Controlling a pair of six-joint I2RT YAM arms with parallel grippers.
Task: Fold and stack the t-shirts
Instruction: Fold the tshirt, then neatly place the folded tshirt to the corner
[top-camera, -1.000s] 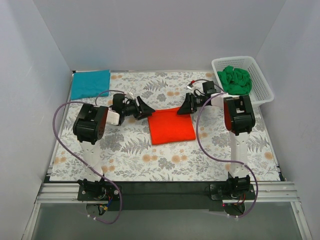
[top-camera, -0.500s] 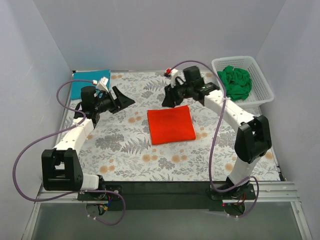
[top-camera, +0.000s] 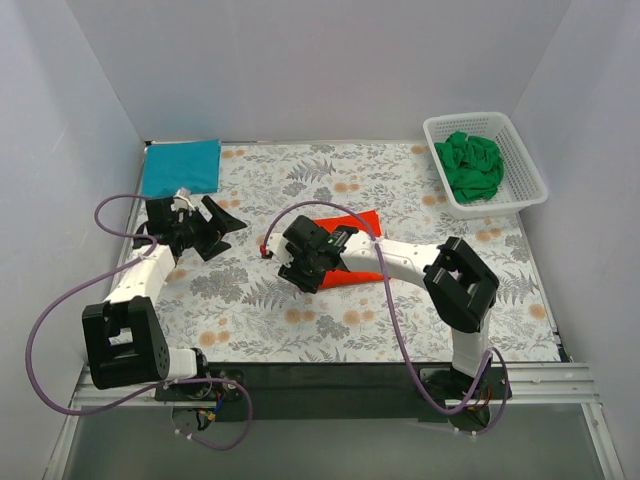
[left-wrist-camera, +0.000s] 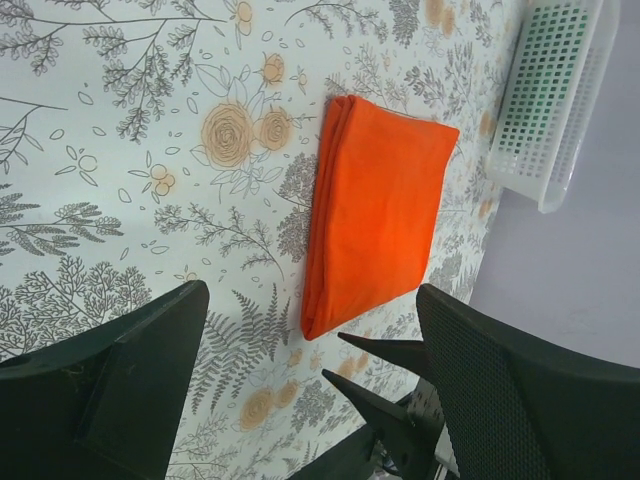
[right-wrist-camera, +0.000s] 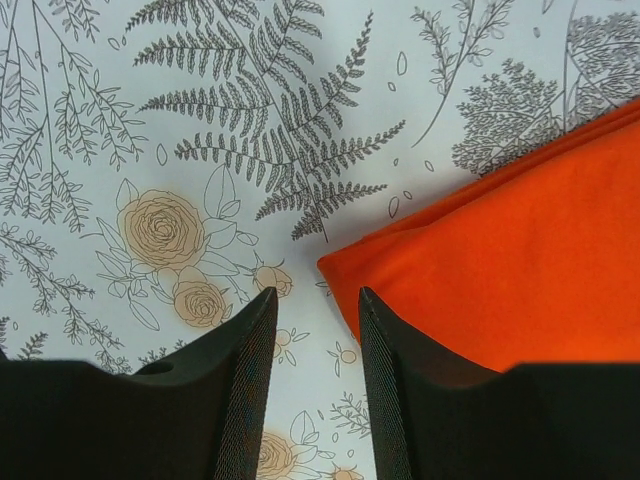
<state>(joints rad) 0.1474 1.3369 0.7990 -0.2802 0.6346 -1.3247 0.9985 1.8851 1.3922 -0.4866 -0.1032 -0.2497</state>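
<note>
The folded orange-red t-shirt (top-camera: 356, 222) lies mid-table, partly covered by my right arm. My right gripper (top-camera: 298, 279) hovers at its near left corner, jaws a little apart and empty; in the right wrist view the t-shirt's corner (right-wrist-camera: 520, 260) lies just past the right fingertip of the gripper (right-wrist-camera: 316, 292). My left gripper (top-camera: 222, 222) stands wide open and empty, left of the shirt. Its wrist view (left-wrist-camera: 312, 290) looks across at the orange t-shirt (left-wrist-camera: 380, 210). A folded teal t-shirt (top-camera: 182, 166) lies at the far left corner. A crumpled green t-shirt (top-camera: 470, 165) sits in the basket.
The white lattice basket (top-camera: 527, 170) stands at the far right, also seen in the left wrist view (left-wrist-camera: 550, 90). A floral grey cloth (top-camera: 400, 190) covers the table. White walls close in the left, back and right sides.
My right arm swung from the shirt's far edge over it to its near left corner. My left arm drew back to the left and its jaws widened.
</note>
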